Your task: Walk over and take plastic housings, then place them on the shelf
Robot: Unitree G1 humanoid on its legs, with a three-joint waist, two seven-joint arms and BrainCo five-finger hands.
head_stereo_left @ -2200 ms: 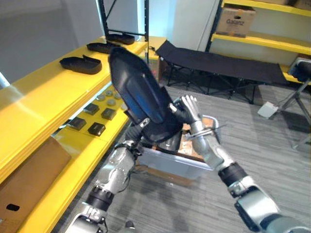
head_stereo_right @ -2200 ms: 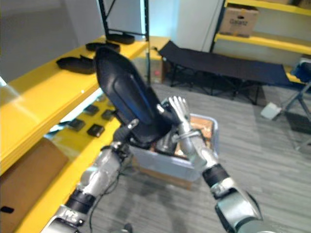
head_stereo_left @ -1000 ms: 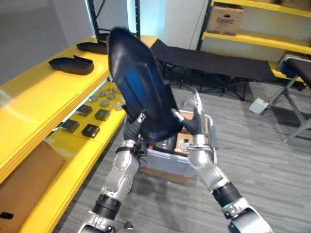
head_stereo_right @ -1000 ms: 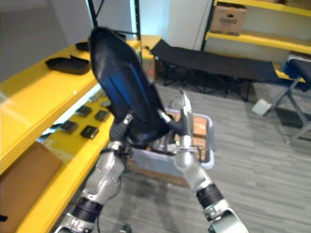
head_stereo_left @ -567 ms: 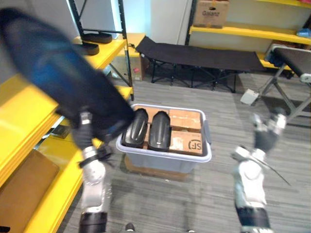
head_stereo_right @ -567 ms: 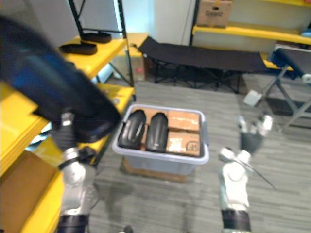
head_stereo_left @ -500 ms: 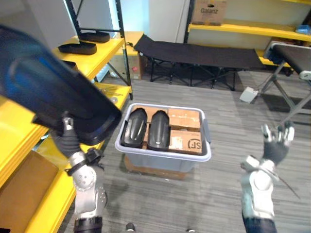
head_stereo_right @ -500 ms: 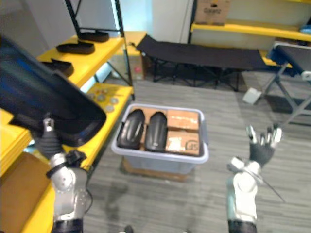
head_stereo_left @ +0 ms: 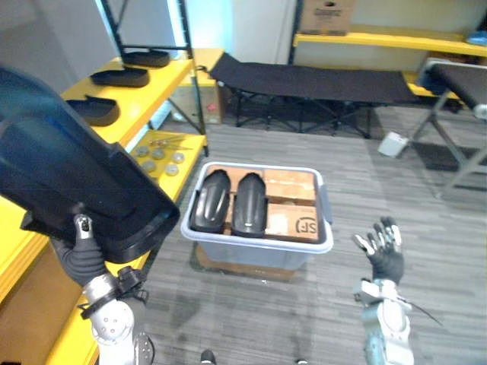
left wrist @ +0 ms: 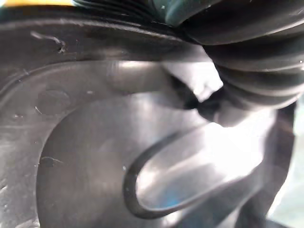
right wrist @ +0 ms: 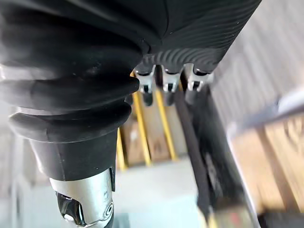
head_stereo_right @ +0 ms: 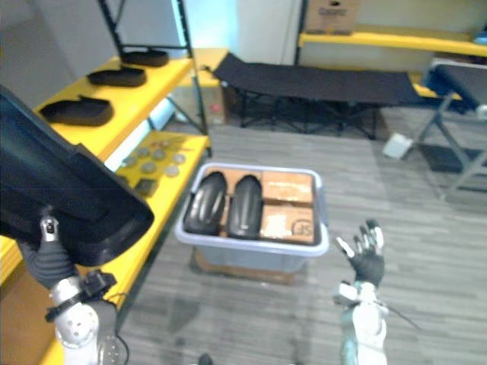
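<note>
Your right hand [head_stereo_left: 384, 257] has let go and dropped low on the right, well apart from everything, with its fingers spread wide and holding nothing. Your left hand [head_stereo_left: 76, 258] now carries the big black housing [head_stereo_left: 68, 182] alone, up on the left over the yellow shelf [head_stereo_left: 148, 95], its thumb pinching the near rim while the other fingers hide behind it. Two smaller housings [head_stereo_left: 249, 204] lie side by side in the grey bin [head_stereo_left: 255, 242] on the floor in the middle.

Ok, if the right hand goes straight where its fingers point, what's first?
Probably nothing near: the open right hand points up and ahead past the grey bin, which sits to its left. The black cot lies farther on; depth is unclear.
</note>
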